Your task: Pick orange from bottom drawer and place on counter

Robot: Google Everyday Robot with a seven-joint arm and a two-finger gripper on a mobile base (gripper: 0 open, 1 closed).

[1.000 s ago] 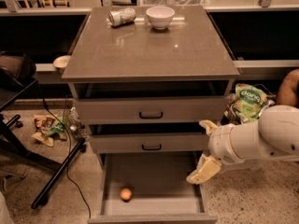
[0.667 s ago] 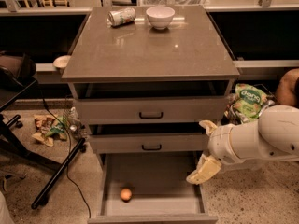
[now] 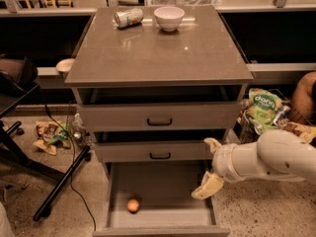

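With the gripper (image 3: 210, 166) spread wide and empty at the drawer's (image 3: 168, 184) right edge, lower it leftward, straddling the orange (image 3: 133, 205) before closing.

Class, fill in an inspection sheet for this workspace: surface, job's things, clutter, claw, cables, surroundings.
Surface: counter holds a tipped can and a white bowl at the back.
Job's things: orange lies front left in the open bottom drawer.
Clutter: wrappers on the floor, left; snack bags, right.
Claw: claw open, empty, at the drawer's right side, apart from the orange.
Cables: black cable on the floor, left of the cabinet.
Surroundings: black stand leg, left.
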